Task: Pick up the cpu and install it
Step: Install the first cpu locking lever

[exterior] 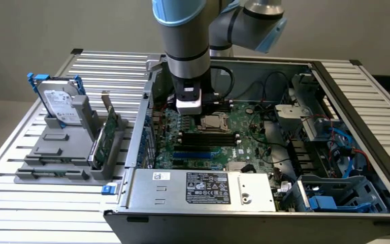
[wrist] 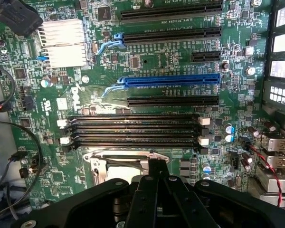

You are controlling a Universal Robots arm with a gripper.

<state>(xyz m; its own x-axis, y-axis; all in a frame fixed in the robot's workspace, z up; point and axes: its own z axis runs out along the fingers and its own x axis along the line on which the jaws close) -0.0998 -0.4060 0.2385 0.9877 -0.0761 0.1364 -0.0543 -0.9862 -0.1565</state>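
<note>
Slatted aluminium table (exterior: 19, 203) carries an open computer case (exterior: 263, 213) lying on its side, with a plain beige wall behind. From the case centre, a grey holder rack (exterior: 59, 157) sits on the table at 9 o'clock, holding an upright hard drive (exterior: 59, 104) in a blue bracket and an expansion card (exterior: 103, 140) on edge.

Gripper (exterior: 193, 114): closed. In the wrist view the black fingers (wrist: 156, 171) meet in a point just beside the socket (wrist: 118, 164). Nothing is pinched between them; no contact with the board is visible.

CPU (exterior: 213, 122): the silver square lies inside the metal-framed socket on the motherboard (exterior: 249, 147), just beside the gripper tip at 3 o'clock in the exterior view.

Clearances: four memory slots (wrist: 133, 130) run just beside the socket. Beyond them lie the black and blue expansion slots (wrist: 168, 80). A finned heatsink (wrist: 64, 42) stands well apart. Loose black cables (wrist: 9, 156) hang near the socket's side. In the exterior view the case wall (exterior: 144, 122) rises near the gripper at 9 o'clock; the power supply (exterior: 195, 188) lies at 6 o'clock, well apart; drive cages and blue cables (exterior: 344, 147) crowd the 3 o'clock side.

Arm (exterior: 188, 35): the grey-and-blue forearm descends vertically from 12 o'clock, wrist pointing straight down into the case.
</note>
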